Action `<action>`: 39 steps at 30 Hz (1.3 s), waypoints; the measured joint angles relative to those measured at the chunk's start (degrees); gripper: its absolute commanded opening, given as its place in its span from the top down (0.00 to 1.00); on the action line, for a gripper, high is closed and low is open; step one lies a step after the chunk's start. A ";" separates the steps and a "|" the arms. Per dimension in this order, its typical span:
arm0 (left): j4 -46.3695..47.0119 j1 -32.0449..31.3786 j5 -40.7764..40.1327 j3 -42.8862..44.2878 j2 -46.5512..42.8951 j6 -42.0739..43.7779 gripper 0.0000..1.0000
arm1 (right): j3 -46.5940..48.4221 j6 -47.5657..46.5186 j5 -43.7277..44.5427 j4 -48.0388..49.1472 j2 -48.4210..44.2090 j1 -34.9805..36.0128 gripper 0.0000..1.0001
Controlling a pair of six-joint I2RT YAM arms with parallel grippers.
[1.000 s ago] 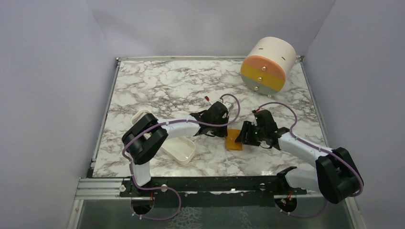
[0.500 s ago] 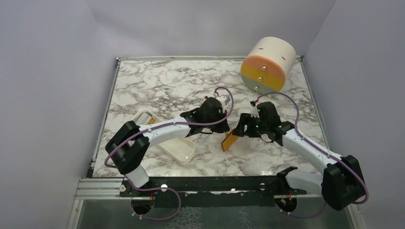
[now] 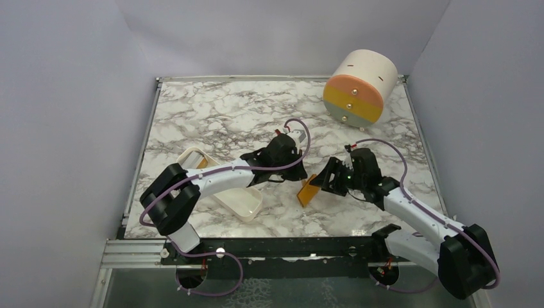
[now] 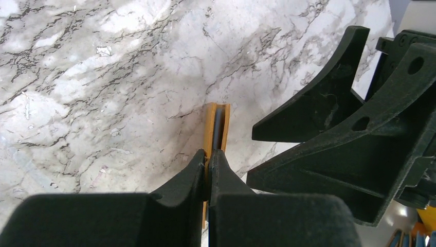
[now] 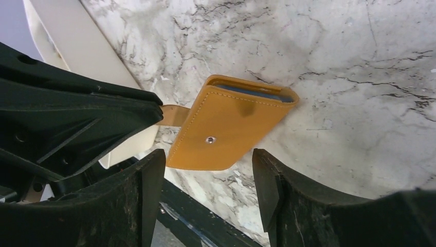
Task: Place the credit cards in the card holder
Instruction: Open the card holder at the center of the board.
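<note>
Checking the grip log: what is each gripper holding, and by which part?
Left gripper pinches the card holder by its flap; right gripper is open, holding nothing.

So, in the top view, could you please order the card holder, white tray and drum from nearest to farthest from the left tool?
1. card holder, pinched in the left tool.
2. white tray, on its left.
3. drum, far right corner.

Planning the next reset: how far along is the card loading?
Done: card holder is raised and tilted. In hand: left gripper pinches its edge; right gripper is open, facing it, holding nothing. Left: cards to insert; none visibly in, though the inside is mostly hidden.
</note>
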 measured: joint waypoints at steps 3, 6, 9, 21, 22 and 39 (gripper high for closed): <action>0.35 0.00 -0.02 -0.17 -0.98 -0.57 1.00 | 0.00 1.64 -0.15 0.55 -0.42 0.00 0.36; 0.87 0.00 -0.02 -0.37 -2.12 -1.18 1.00 | 0.00 3.13 -0.15 0.94 -0.44 0.00 0.39; 1.57 0.00 -0.04 -0.46 -2.84 -1.53 1.00 | 0.00 4.13 -0.13 1.73 -0.31 0.00 0.44; 1.53 1.09 -2.23 -1.11 -2.91 -1.16 1.00 | -1.64 3.34 1.75 3.19 2.32 0.00 0.55; 1.53 1.49 -2.45 -1.18 -2.91 -1.09 1.00 | -1.92 3.32 1.75 3.45 2.43 0.00 0.55; 0.17 8.04 -5.79 -4.57 -2.03 2.38 1.00 | -3.89 4.46 1.51 11.45 10.23 0.00 0.63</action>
